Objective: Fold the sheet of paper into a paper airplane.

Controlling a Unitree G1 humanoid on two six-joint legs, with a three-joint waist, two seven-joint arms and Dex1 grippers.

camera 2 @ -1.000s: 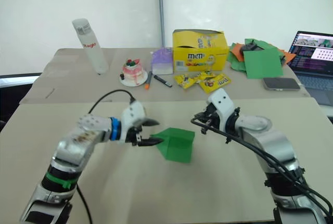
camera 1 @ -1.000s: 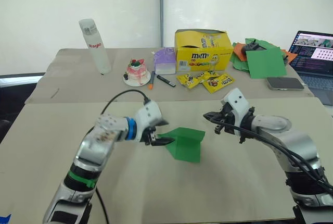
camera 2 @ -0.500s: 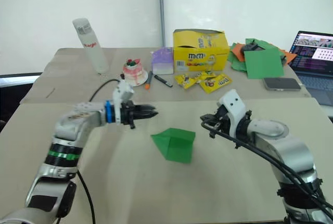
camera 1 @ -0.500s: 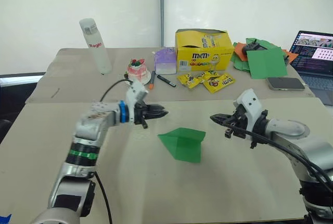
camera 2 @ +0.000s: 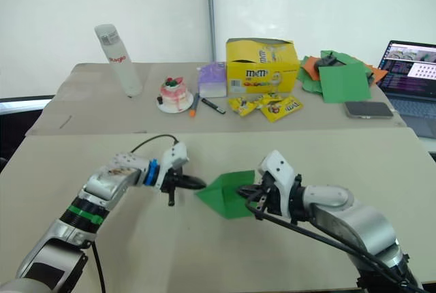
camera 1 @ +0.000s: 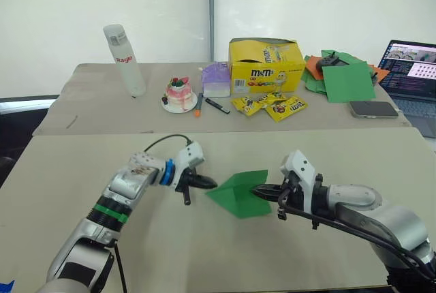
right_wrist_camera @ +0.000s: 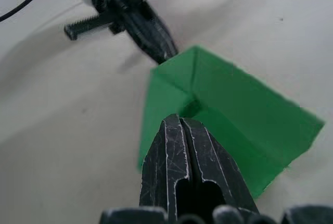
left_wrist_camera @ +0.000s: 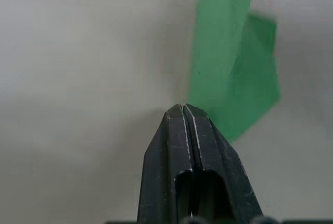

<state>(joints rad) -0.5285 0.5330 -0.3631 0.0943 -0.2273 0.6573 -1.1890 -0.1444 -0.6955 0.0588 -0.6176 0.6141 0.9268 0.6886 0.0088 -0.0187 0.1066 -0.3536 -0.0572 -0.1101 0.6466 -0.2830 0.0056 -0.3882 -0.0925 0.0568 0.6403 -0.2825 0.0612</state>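
Note:
The sheet of paper (camera 1: pixel 238 194), bright green and folded into a pointed wedge with creases, lies on the near table between my two arms. My left gripper (camera 1: pixel 208 184) is shut, its tip at the wedge's pointed left corner; in the left wrist view its closed fingertips (left_wrist_camera: pixel 182 112) sit at the paper's (left_wrist_camera: pixel 234 78) edge. My right gripper (camera 1: pixel 259 191) is shut too, its tip resting over the paper's right half near a crease (right_wrist_camera: pixel 192 104). Neither gripper clamps the paper.
On the far table stand a white bottle (camera 1: pixel 125 60), a small cake on a plate (camera 1: pixel 180 94), a yellow candy box (camera 1: pixel 266 65) with candy packets (camera 1: pixel 269 105), a heap of green and orange sheets (camera 1: pixel 344 75), a phone (camera 1: pixel 372 109) and a laptop (camera 1: pixel 412 75).
My left gripper came down to the paper's pointed corner and shut. My right gripper moved left and lower onto the paper. The paper has turned slightly.

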